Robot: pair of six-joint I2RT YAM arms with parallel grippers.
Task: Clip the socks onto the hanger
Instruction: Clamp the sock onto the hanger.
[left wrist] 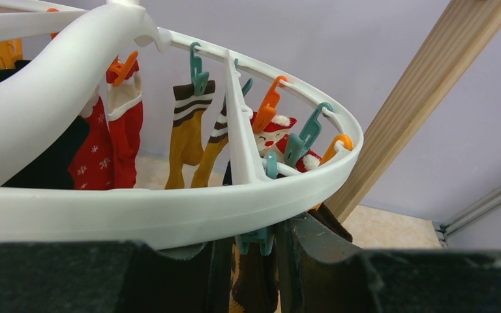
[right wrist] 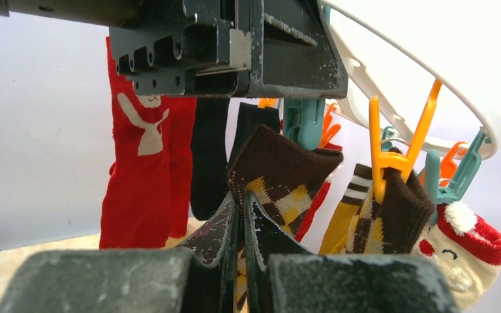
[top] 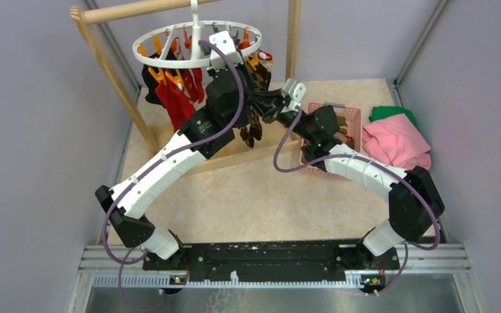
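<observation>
The white ring hanger hangs from the wooden rack with several socks clipped on: red ones, mustard striped ones, and a brown argyle one on an orange clip. My left gripper is up under the ring's rim, its fingers closed against a teal clip. My right gripper is shut on a second brown argyle sock, whose cuff sits just below that teal clip. Whether the clip bites the cuff is hidden.
A pink basket holding more socks sits at right, beside a pink folded cloth and a green cloth. The rack's wooden posts flank the hanger. Both arms cross close together under the ring.
</observation>
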